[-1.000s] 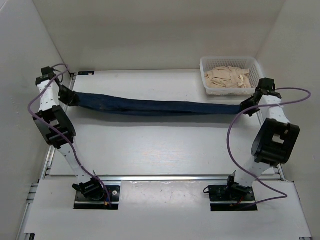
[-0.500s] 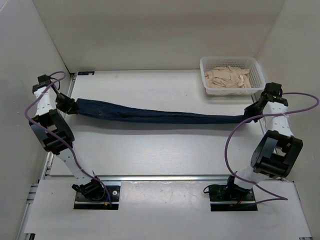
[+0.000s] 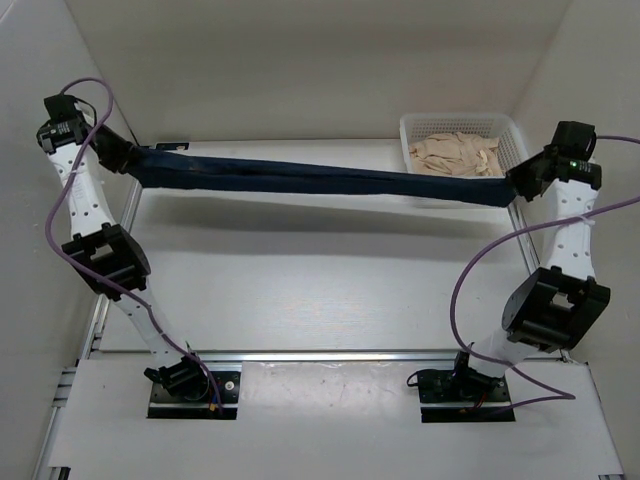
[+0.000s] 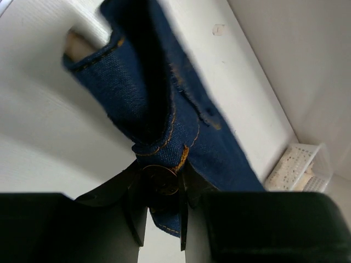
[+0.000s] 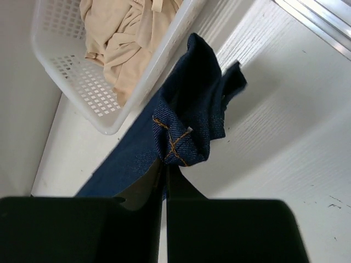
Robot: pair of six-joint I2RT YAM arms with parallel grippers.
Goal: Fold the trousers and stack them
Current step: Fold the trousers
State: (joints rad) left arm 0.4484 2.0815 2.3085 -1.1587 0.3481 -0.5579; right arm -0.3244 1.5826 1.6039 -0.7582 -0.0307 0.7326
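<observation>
Top external view shows the trousers [image 3: 320, 180] stretched as a long dark-blue band between the two grippers, held above the table [image 3: 300, 280]. The left gripper [image 3: 128, 160] pinches one end, with bunched denim and a metal button right at its jaws. The right gripper [image 3: 518, 184] has its jaws pressed on the other folded end. A white basket [image 3: 455, 117] of beige cloth [image 3: 455, 152] sits just beyond them.

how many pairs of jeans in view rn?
1. The jeans hang stretched between the left gripper, far left, and the right gripper, far right by the basket. The basket holds beige cloth; more could be hidden underneath.
</observation>
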